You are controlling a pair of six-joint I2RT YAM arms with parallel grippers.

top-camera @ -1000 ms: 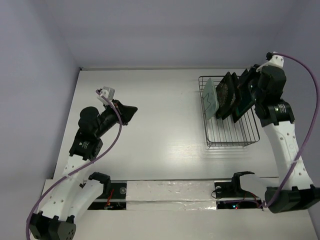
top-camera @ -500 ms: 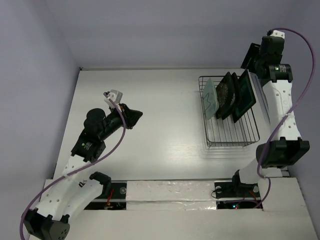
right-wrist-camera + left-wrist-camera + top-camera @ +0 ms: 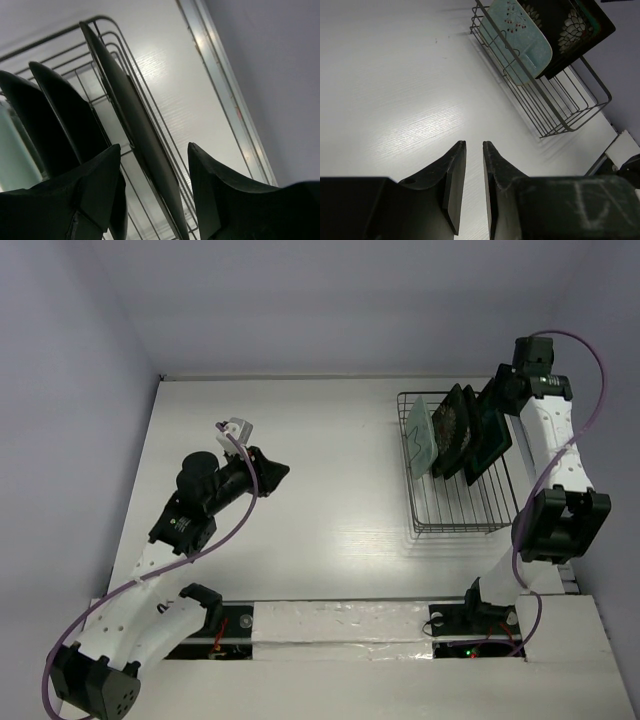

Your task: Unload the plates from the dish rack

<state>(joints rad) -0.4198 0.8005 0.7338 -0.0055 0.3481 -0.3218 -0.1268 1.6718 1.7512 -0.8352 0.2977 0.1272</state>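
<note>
The plates (image 3: 455,430) stood on edge in the dish rack (image 3: 465,512), at the far right of the white table (image 3: 320,440). All four leaned together in the rack's far half. The pale mint-green plate (image 3: 520,42) was on the left side of the row and carried a small print of dark sprigs. Beside it stood two black plates with white flower patterns (image 3: 575,25), and on the right side was the dark teal-centred plate (image 3: 490,435).

The right gripper (image 3: 155,147) was at the rack's far right corner with its fingers spread well apart. They straddled the upper edge of the teal-centred plate, which the right wrist camera showed edge-on. That rim ran through the gap. Whether either finger (image 3: 95,190) touched it could not be told.

The left gripper (image 3: 474,144) hung over bare table, well apart from the rack. Only a narrow slit showed between its fingers, and nothing was in them.

The rack was a basket of thin dark wire, and its near half held no plates.
</note>
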